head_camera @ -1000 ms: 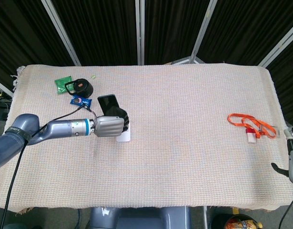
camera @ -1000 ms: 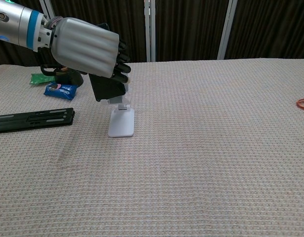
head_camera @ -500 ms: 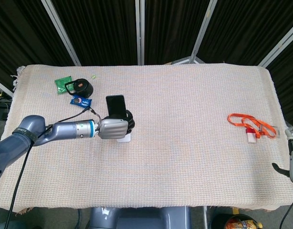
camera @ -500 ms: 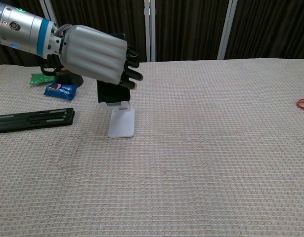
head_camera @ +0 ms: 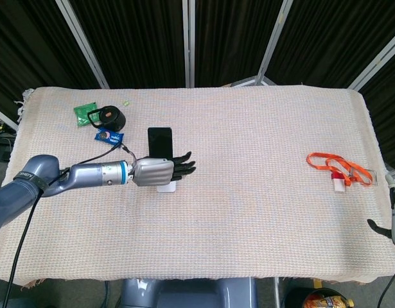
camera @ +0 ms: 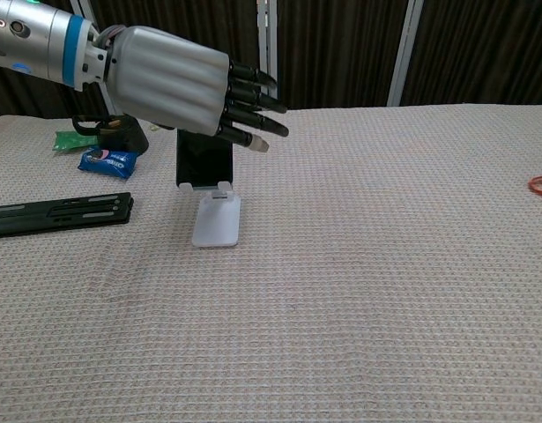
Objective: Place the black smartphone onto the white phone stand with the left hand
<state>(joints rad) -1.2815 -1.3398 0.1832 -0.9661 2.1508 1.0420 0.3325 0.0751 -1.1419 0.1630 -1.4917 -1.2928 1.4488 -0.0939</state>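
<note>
Hovering left robot hand (camera: pixel 178 84) spread, empty, beside black smartphone (camera: pixel 204 159) upright on white phone stand (camera: pixel 217 219).

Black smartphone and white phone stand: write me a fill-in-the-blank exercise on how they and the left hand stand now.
1. The black smartphone rests on the white plastic ____.
2. The left hand has its fingers ____, holding nothing.
3. The blue snack packet lies on the woven ____.

Missing words: phone stand; spread open; tablecloth.
</note>
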